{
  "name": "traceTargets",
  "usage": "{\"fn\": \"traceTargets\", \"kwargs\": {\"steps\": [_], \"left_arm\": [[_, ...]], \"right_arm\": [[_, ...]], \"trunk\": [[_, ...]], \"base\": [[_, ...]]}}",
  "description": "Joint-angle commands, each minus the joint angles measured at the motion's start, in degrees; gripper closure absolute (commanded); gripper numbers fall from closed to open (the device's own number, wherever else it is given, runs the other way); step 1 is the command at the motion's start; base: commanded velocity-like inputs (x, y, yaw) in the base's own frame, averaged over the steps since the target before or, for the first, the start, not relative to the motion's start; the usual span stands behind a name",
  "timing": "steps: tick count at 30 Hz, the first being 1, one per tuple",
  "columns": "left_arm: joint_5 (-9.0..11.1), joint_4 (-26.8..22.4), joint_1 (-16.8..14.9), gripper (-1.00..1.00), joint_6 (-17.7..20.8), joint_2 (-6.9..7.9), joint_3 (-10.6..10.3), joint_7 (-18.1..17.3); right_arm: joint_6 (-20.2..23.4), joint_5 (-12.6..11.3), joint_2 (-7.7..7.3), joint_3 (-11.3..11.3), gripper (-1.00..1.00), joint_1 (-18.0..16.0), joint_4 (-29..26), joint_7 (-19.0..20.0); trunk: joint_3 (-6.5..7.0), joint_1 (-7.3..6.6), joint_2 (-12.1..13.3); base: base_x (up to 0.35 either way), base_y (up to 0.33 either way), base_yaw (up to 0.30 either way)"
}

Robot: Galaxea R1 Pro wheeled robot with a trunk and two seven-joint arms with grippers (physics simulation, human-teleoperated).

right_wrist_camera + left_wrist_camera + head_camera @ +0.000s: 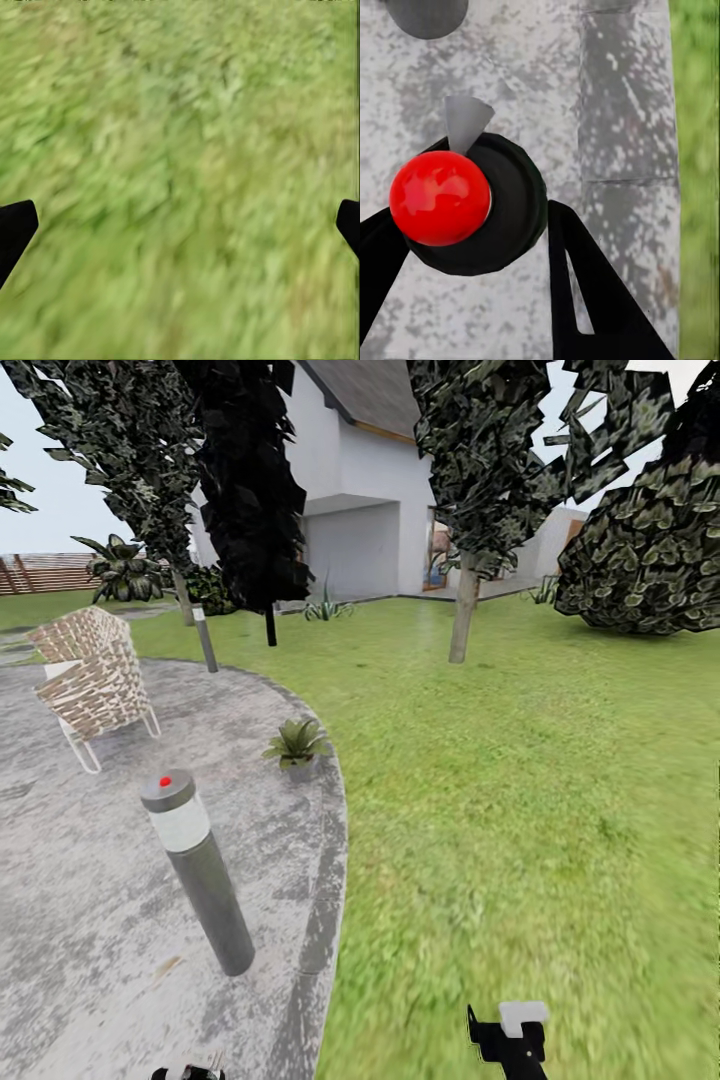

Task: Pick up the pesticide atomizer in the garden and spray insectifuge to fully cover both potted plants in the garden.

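Green atomizer [472, 202] seen end-on between left fingers [600, 300], red cap [439, 197] toward camera.

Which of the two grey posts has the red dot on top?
The nearer bollard, leaning on the patio in front of the woven chair. The thin far post by the trees shows no red.

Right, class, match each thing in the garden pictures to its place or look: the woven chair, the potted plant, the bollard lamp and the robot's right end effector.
Things:
1. woven chair
2. potted plant
3. bollard lamp
4. right end effector

Descriptions:
A. open, over the lawn
B. at the edge of the patio, next to the lawn
C. red dot on its cap
D. pale lattice seat, standing on the patio

Pairs: 1-D, 2-B, 3-C, 4-A
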Motion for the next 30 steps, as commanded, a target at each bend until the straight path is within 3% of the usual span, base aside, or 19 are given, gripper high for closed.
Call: {"fn": "traceTargets", "kwargs": {"steps": [1,30], "left_arm": [[-0.5,0.0,0.0,1.00,-0.2,0.01,0.5,-0.2],[-0.4,0.1,0.0,1.00,-0.2,0.10,0.5,-0.2]], "right_arm": [[-0.1,-0.4,0.00,0.5,-1.00,0.0,0.0,-0.2],[-0.1,-0.4,0.00,0.5,-1.00,0.0,0.0,-0.2]], "trunk": [[-0.05,0.00,0.0],[-0.05,0.00,0.0]], "base": [[0.137,-0.270,0.000],[0.203,-0.224,0.000]]}}
